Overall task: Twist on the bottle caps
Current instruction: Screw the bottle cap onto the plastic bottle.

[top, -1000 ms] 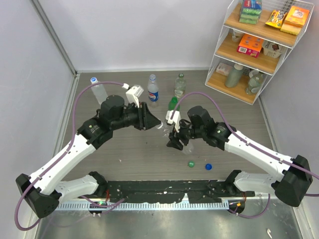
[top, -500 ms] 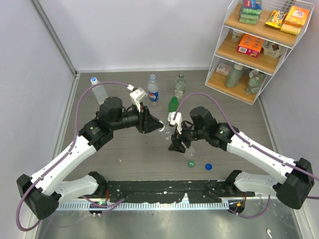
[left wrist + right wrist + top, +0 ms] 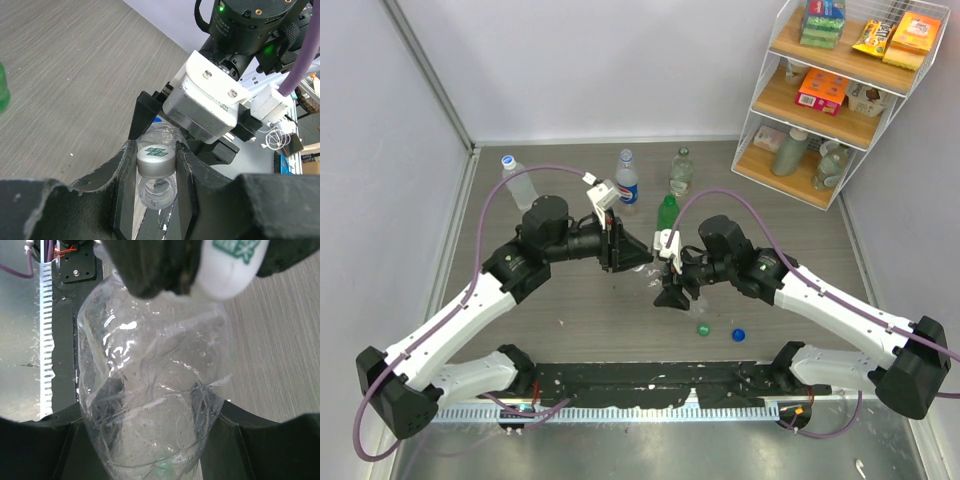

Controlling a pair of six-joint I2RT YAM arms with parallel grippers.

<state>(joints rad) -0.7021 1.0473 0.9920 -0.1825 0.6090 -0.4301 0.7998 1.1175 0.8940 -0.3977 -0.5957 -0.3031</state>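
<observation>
We see the left pincer [image 3: 155, 152] clamped on the white cap [image 3: 155, 156] atop the clear bottle [image 3: 150, 390] at mid-bench [image 3: 580, 310]. The right pincer [image 3: 152, 440] grips the bottle's body. Since the earlier frame, the left wrist has rolled and both pincers sit slightly nearer.

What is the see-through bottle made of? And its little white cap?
The clear bottle looks like thin, glossy plastic: it is see-through, dented and crinkled, with bright glints. The white cap looks like harder, opaque plastic, with a smooth, duller top and a printed green mark.
</observation>
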